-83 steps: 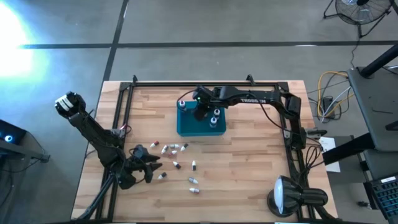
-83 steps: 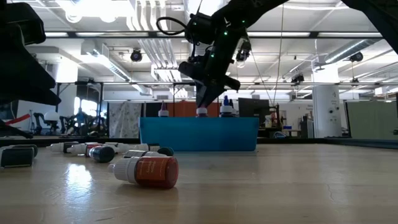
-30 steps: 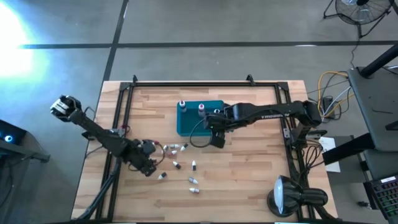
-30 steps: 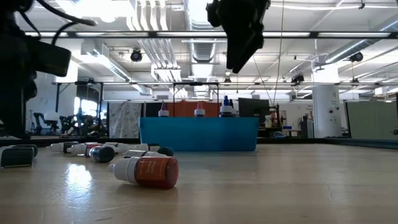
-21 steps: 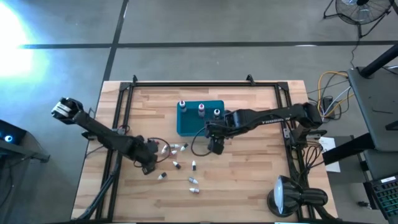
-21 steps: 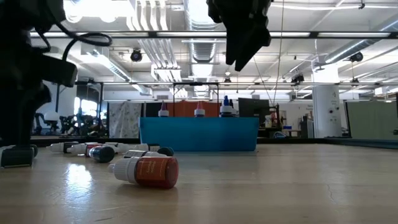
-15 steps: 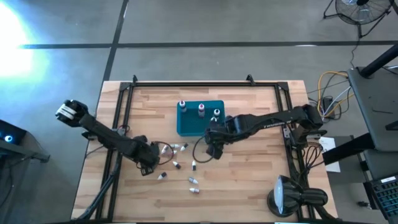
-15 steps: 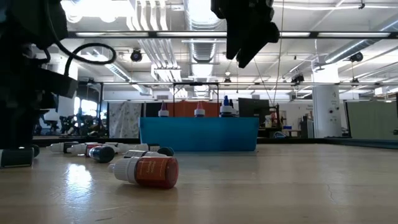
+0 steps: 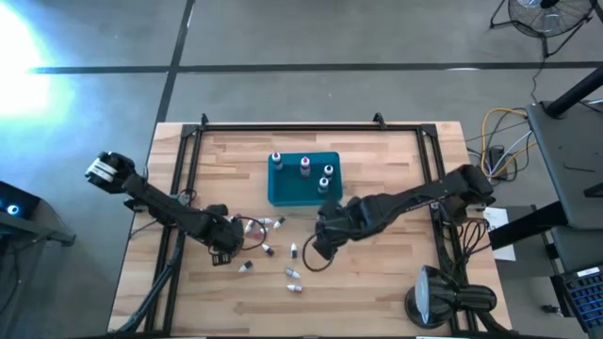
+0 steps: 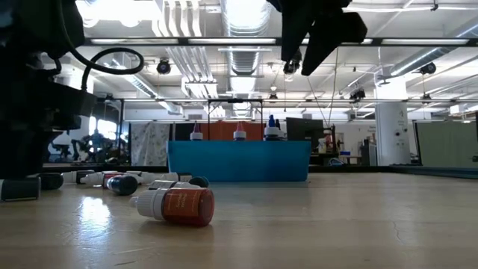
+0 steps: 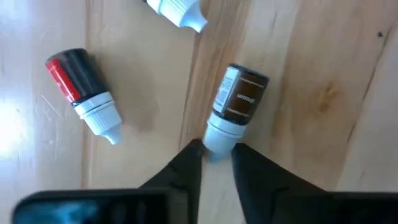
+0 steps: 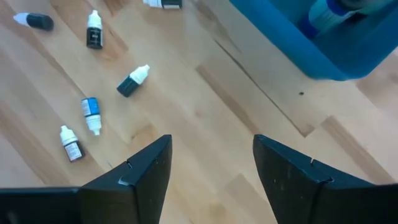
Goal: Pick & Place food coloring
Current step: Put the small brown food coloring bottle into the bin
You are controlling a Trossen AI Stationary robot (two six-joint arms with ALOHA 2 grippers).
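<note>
Several tiny food coloring bottles (image 9: 273, 247) lie loose on the wooden table. Four more stand in the teal bin (image 9: 288, 193). My left gripper (image 9: 231, 243) is low at the left end of the loose bottles. It is shut on a brown-labelled bottle (image 11: 242, 96) that lies on its side. My right gripper (image 9: 320, 247) is open and empty. It hangs above the table between the bin and the loose bottles, and shows high up in the low view (image 10: 321, 30). My left gripper (image 11: 216, 152) pinches the brown-labelled bottle's white cap (image 11: 217, 134) between its two fingertips. The fingers lie along the bottle, coming at its cap end. The bottle lies on its side on the table.
A red-and-black bottle (image 11: 78, 78) and a white-tipped one (image 11: 177, 9) lie close to my left gripper. Several more bottles (image 12: 90, 114) lie ahead of my right gripper, with the bin (image 12: 323, 43) beside it. A lamp (image 9: 435, 294) stands at the table's near right corner.
My right gripper has gone from over the bin toward the table's near edge, to a spot over the loose bottles, now open wider. My left gripper has come down to the table at the left end of the loose bottles.
</note>
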